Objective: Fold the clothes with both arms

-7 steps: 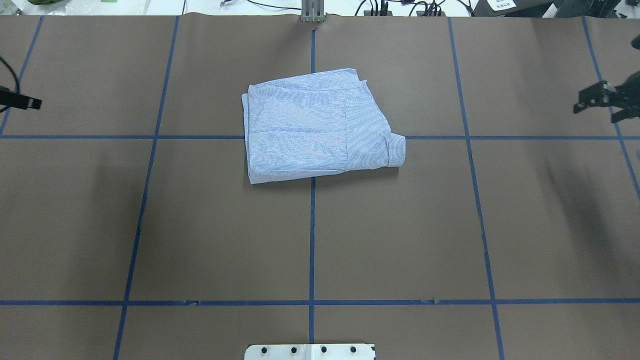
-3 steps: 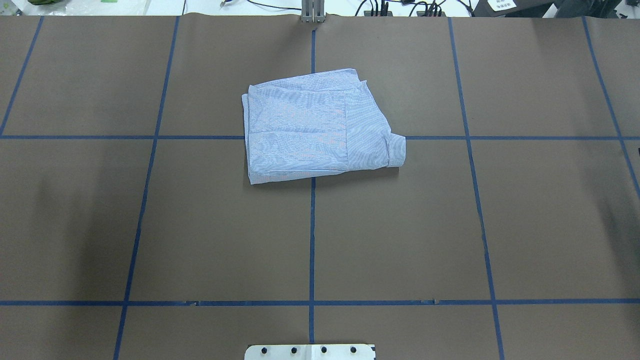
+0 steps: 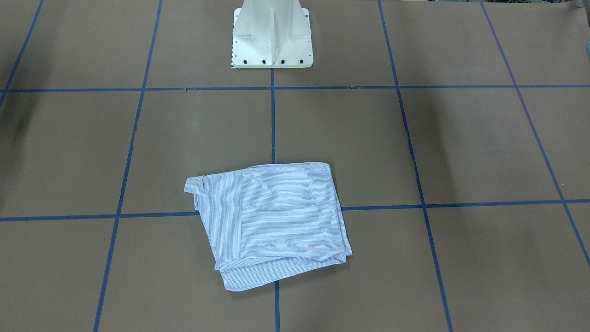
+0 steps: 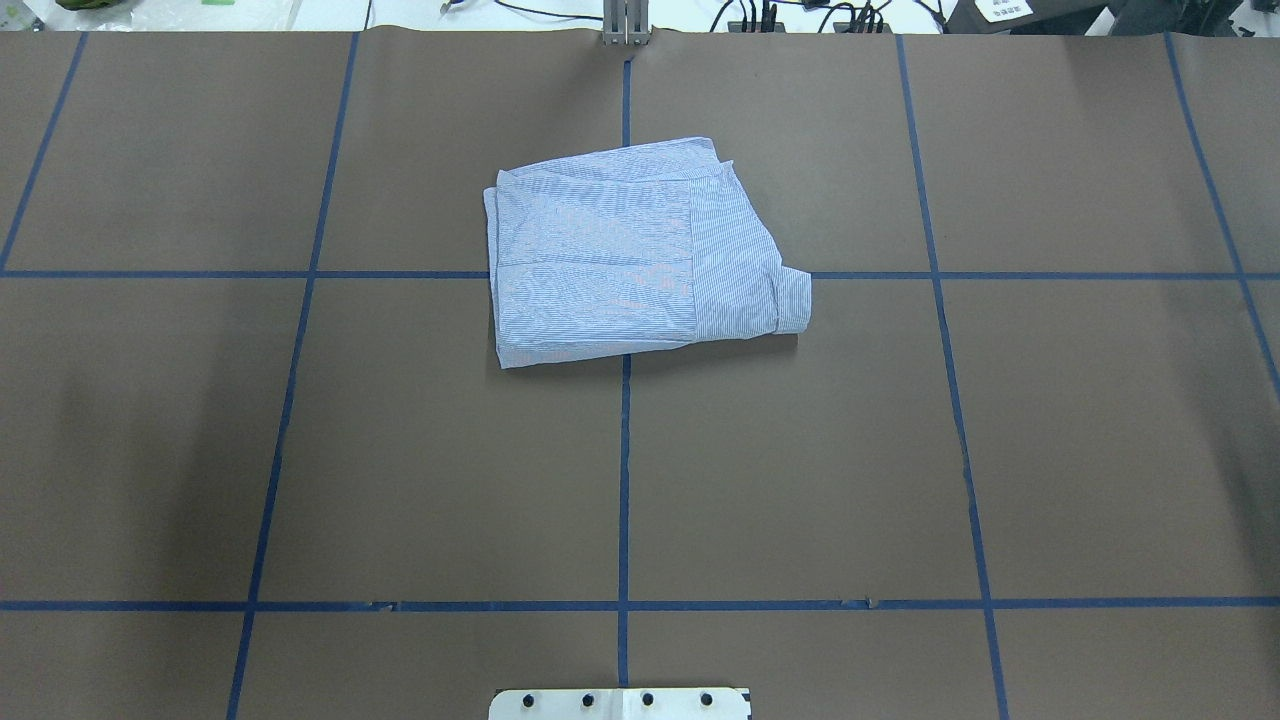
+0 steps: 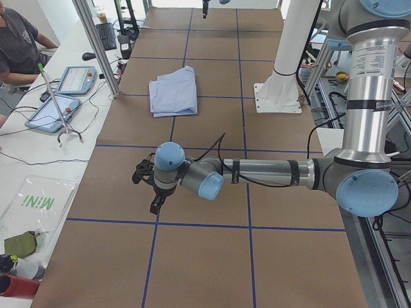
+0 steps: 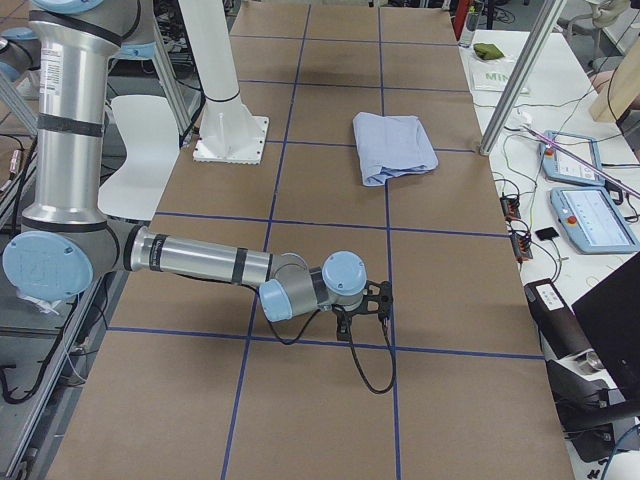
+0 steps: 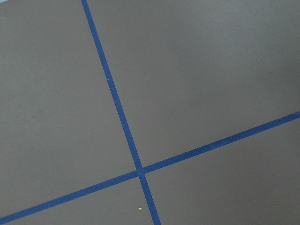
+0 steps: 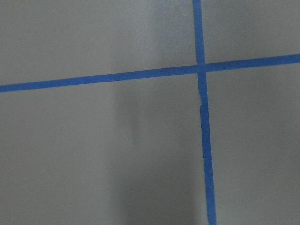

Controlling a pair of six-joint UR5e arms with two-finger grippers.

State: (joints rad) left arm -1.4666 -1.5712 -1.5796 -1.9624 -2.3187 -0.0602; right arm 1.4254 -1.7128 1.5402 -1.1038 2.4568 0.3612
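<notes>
The clothes are one light blue striped shirt, folded into a compact rectangle and lying flat past the table's middle, with a cuff sticking out at its right. It also shows in the front view as the shirt. Nothing touches it. Both arms are drawn back to the table's ends, out of the overhead and front views. My left gripper hangs over bare table in the left side view. My right gripper does the same in the right side view. Both are open. Both wrist views hold only brown table and blue tape.
The white pedestal base stands at the robot's side of the table. Blue tape lines grid the brown surface. Beyond the far edge are an aluminium post, tablets, cables and a seated person.
Both grippers, seen at the left and right edges of the overhead view a second ago, have withdrawn out of that view. The shirt has not moved.
</notes>
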